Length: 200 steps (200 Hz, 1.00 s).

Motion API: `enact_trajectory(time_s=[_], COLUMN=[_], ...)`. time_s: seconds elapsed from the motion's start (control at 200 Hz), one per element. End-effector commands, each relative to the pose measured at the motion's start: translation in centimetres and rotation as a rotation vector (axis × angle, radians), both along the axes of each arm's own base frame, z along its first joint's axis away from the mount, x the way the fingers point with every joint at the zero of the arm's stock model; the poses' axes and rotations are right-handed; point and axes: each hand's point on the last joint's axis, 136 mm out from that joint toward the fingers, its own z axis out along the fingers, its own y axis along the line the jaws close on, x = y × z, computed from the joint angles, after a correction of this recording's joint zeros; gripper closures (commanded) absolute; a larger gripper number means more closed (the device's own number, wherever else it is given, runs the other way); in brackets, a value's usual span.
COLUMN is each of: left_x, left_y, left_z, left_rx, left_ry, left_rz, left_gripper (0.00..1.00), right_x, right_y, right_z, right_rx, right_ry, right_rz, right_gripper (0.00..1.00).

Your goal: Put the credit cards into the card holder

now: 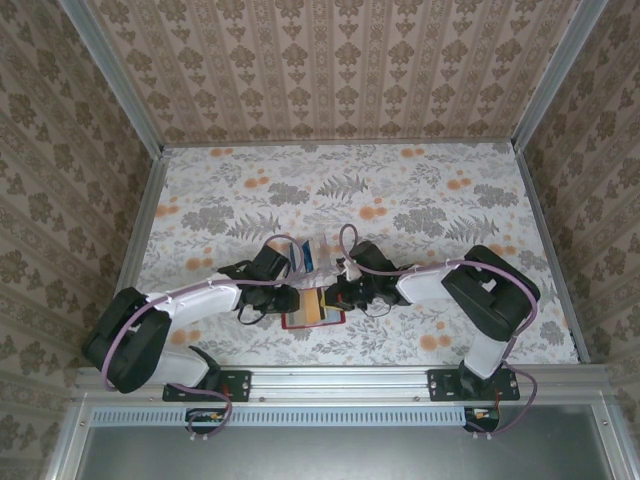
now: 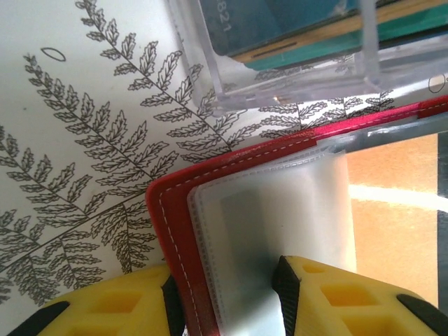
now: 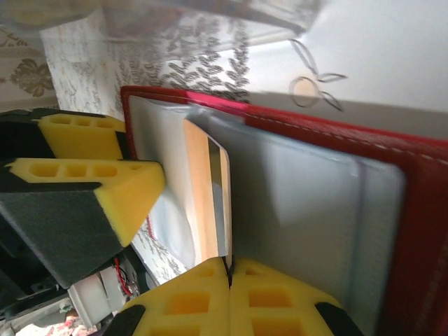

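The red card holder (image 1: 335,318) lies open on the table between the two arms, its pale clear pockets facing up (image 3: 308,210). My left gripper (image 2: 224,280) straddles the holder's left flap (image 2: 175,210), one pad against the red cover and the other on the clear pocket leaves. My right gripper (image 3: 229,266) is shut on the near edge of a tan credit card (image 3: 203,196) with a grey stripe, which slants over the left pockets. Other credit cards (image 2: 280,21), blue and teal, sit in a clear box (image 2: 294,77) just beyond the holder.
The clear box (image 1: 318,255) stands right behind the two grippers (image 1: 292,298) (image 1: 338,296), which nearly meet over the holder. The left gripper's yellow fingers (image 3: 105,182) are close to the tan card's left side. Patterned walls enclose the floral table (image 1: 420,200).
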Motion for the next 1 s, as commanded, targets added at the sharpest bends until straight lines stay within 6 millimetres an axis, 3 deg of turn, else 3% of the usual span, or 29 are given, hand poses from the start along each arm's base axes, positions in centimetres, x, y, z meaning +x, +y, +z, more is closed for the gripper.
enact_trajectory(time_s=[0.0, 0.51, 0.73, 0.995], left_x=[-1.1, -1.7, -1.9, -2.7], left_y=[-2.4, -1.8, -1.7, 0.7], left_z=[-1.7, -1.9, -0.8, -0.2], left_rx=[-0.096, -0.107, -0.157, -0.151], left_ry=[0.03, 0.057, 0.075, 0.155], left_rz=[-0.073, -0.041, -0.026, 0.064], left_gripper=[0.59, 0.59, 0.58, 0.56], right_x=[0.1, -0.8, -1.3, -1.3], right_y=[0.6, 1.1, 2.2, 2.6], right_z=[0.0, -1.5, -1.7, -2.2], right_rx=[0.013, 0.004, -0.019, -0.052], right_ry=[0.009, 0.061, 0.04, 0.034], right_rz=[-0.001, -0.04, -0.025, -0.029], right_gripper=[1.0, 1.0, 0.98, 0.94])
